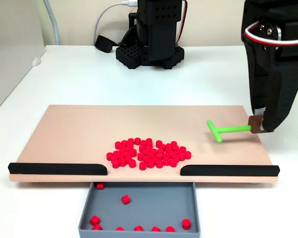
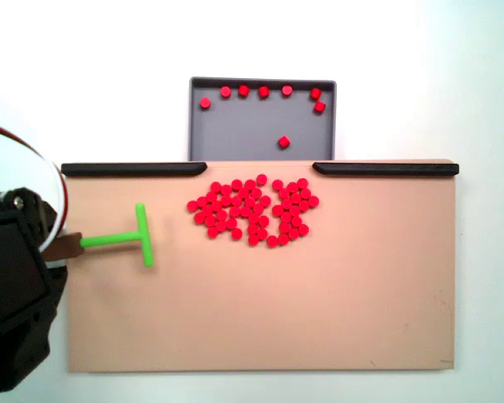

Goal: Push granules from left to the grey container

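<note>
A few red granules (image 1: 149, 152) already lie in the grey container (image 2: 235, 134), but most sit heaped on the board (image 2: 260, 319) just before the gap. The claw (image 1: 260, 126) grips the green pusher (image 1: 223, 131) off to one side, well apart from them

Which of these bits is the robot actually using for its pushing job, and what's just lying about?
In use:
- granules
- grey container
- green T-shaped pusher, held in the gripper
- tan board
- black strips either side of the gap

Lying about:
- white cable
- small black object
</note>
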Robot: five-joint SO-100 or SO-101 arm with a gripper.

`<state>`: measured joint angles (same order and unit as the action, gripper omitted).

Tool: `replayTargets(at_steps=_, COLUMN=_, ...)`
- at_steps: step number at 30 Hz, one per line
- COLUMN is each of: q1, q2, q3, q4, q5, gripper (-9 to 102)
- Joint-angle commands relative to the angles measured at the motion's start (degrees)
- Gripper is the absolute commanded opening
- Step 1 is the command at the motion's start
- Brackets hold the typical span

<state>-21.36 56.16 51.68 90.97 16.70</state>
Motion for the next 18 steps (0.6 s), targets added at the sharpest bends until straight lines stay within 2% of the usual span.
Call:
replayTargets(at_steps=1, q1=0.88, q2=-0.35, q3=-2.46, q4=0.18, q5=-0.79, gripper=0)
replayTargets(at_steps=18, q1=2.37, q2=-4.22, q3=-5.19, q4=0.18, q5=-2.90, gripper=0)
